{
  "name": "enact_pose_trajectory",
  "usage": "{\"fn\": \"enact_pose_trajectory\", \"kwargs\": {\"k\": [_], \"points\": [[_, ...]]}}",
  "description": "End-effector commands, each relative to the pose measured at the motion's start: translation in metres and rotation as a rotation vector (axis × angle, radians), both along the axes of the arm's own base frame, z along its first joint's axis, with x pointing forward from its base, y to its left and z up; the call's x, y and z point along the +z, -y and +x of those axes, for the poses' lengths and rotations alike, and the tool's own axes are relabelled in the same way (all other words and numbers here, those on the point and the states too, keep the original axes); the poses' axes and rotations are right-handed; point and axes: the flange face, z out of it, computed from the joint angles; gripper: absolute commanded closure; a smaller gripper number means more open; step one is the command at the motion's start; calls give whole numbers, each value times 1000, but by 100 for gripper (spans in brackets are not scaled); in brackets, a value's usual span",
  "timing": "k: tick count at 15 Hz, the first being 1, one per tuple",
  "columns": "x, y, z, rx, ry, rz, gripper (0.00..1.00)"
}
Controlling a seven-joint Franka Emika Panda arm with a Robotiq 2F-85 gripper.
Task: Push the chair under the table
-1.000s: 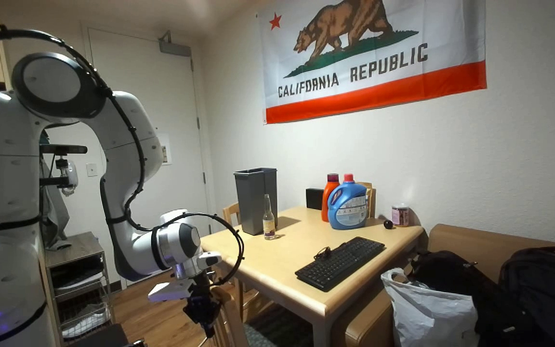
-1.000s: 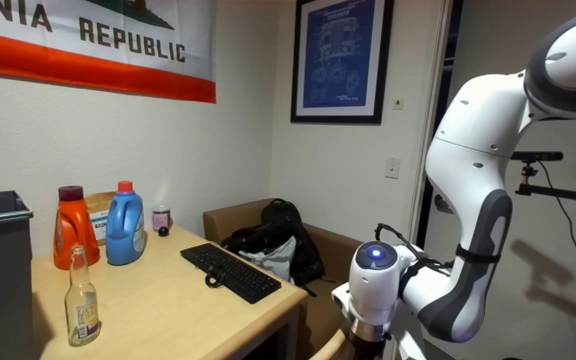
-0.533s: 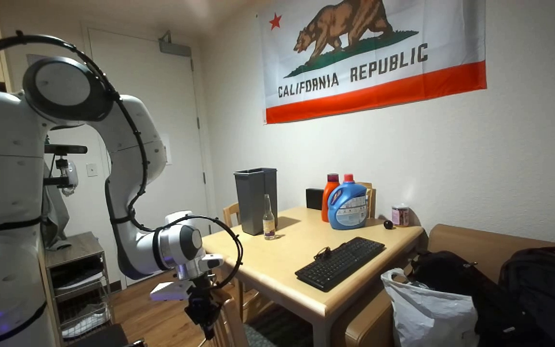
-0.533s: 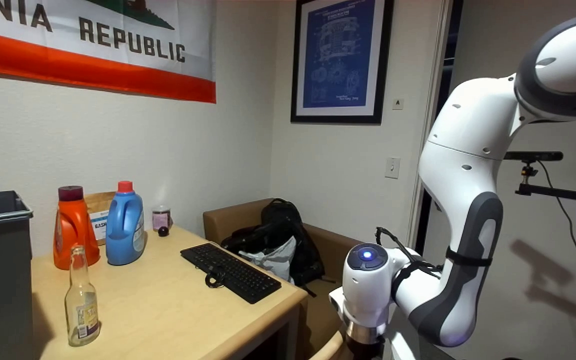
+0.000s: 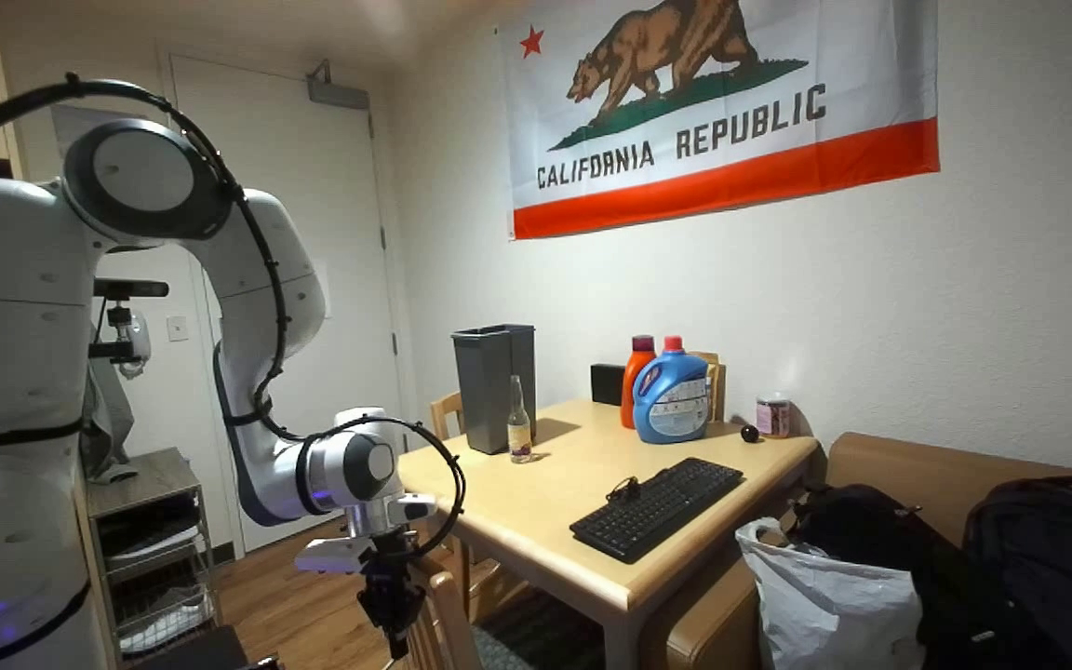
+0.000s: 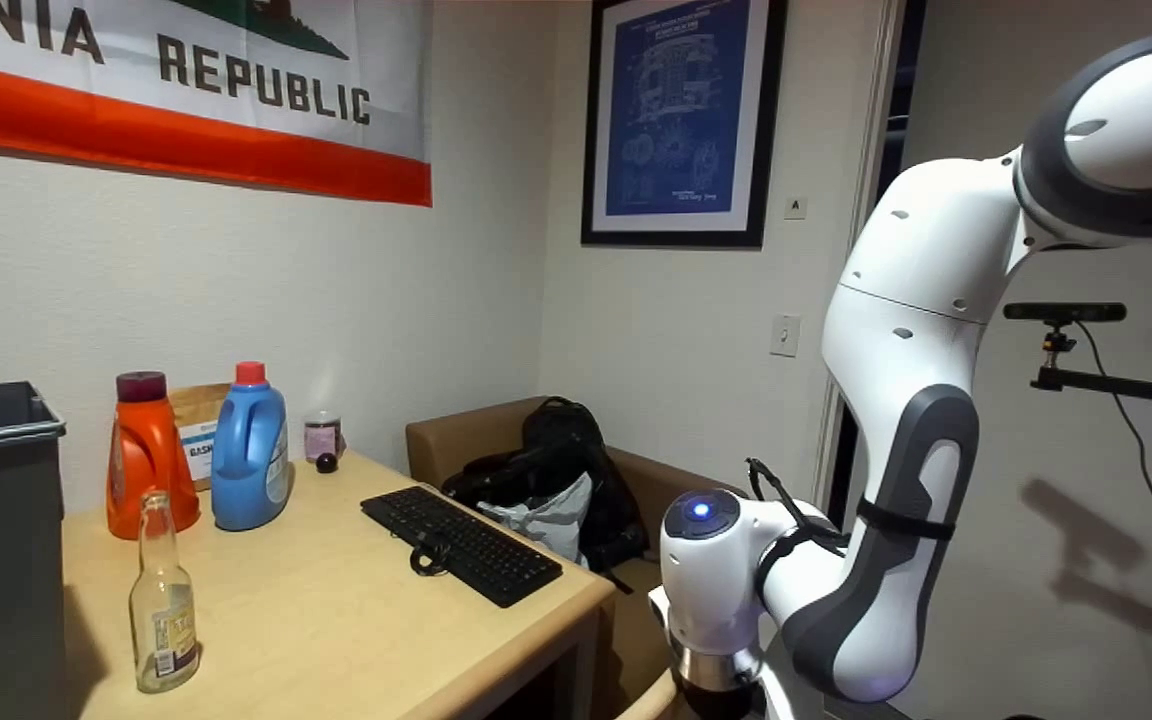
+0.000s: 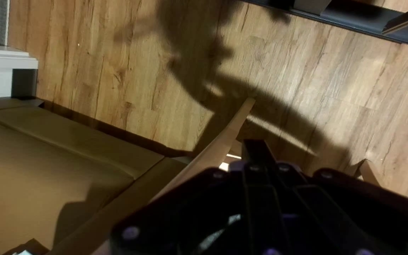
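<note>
Gripper looks fully closed, fingers together, nothing visible between them, right beside the back of the chair. Can't tell if they're actually touching. Compared to half a second ago, the arm sits further left in an exterior view, and the visible bit of chair back looks nudged slightly left too. Chair's just off the edge of the table, with a gap showing between its back and that edge. Wrist view looks down at wood floor past the fingers, whereas the table shows in both exterior views. Furthest back, a framed blue poster turns up only in an exterior view.
</note>
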Motion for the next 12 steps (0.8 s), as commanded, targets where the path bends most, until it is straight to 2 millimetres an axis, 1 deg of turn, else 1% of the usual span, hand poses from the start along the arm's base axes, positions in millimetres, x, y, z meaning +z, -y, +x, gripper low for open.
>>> {"fn": "enact_pose_trajectory", "kwargs": {"k": [1,2,5,12], "points": [[16,-10,36,1,12,-13,100],[21,-12,41,-5,16,-15,100],[24,-17,53,-23,5,-30,100],[18,-18,60,-41,-50,-78,100]]}}
